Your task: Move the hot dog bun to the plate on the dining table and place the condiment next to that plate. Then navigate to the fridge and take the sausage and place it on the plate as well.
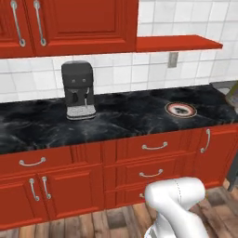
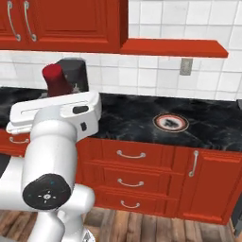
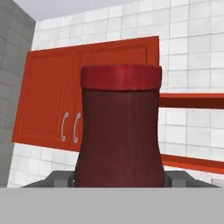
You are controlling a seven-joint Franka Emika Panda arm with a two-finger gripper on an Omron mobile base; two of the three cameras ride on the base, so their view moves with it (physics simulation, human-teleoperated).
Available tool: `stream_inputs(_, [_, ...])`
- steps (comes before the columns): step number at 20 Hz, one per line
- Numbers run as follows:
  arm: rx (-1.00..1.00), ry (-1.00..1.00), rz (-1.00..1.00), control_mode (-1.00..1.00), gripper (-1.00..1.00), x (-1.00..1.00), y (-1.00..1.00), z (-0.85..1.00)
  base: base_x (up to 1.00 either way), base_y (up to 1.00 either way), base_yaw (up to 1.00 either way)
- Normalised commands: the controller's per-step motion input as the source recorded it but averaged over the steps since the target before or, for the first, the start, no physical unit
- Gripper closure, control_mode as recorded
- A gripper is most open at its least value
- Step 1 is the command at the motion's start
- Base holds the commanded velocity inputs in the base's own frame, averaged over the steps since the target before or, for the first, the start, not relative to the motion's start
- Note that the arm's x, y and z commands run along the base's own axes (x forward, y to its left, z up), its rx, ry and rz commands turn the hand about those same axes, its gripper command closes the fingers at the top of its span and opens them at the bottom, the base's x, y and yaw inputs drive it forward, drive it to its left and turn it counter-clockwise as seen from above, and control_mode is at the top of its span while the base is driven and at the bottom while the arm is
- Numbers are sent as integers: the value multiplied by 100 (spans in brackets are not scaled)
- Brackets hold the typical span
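The condiment (image 3: 119, 131), a brownish-red bottle with a dark red cap, stands upright and close in the hand view. My gripper (image 3: 118, 180) is shut on its lower body, and a grey fingertip (image 3: 57, 177) shows beside it. In the right base view the condiment's red cap (image 2: 53, 78) sticks up above my white hand (image 2: 61, 109), held in the air in front of the wall counter. The hot dog bun, the plate, the dining table, the fridge and the sausage are out of view.
A black marble wall counter (image 1: 125, 116) on red drawers runs across ahead. On it stand a dark coffee machine (image 1: 78, 90) and a small white plate with a dark and orange rim (image 1: 181, 109). Red wall cabinets (image 1: 69, 23) and a red shelf (image 1: 179, 43) hang above.
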Motion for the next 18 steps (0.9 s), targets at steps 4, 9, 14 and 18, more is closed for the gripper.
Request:
stream_inputs(4, [0, 0, 0, 100, 100, 0, 0, 0, -92, 50, -43])
stream_inputs(9, [0, 0, 0, 100, 100, 0, 0, 0, -100, 45, -55])
stream_inputs(14, [0, 0, 0, 100, 100, 0, 0, 0, -100, 47, -58])
stream_inputs(18, [0, 0, 0, 100, 100, 0, 0, 0, -100, 26, -53])
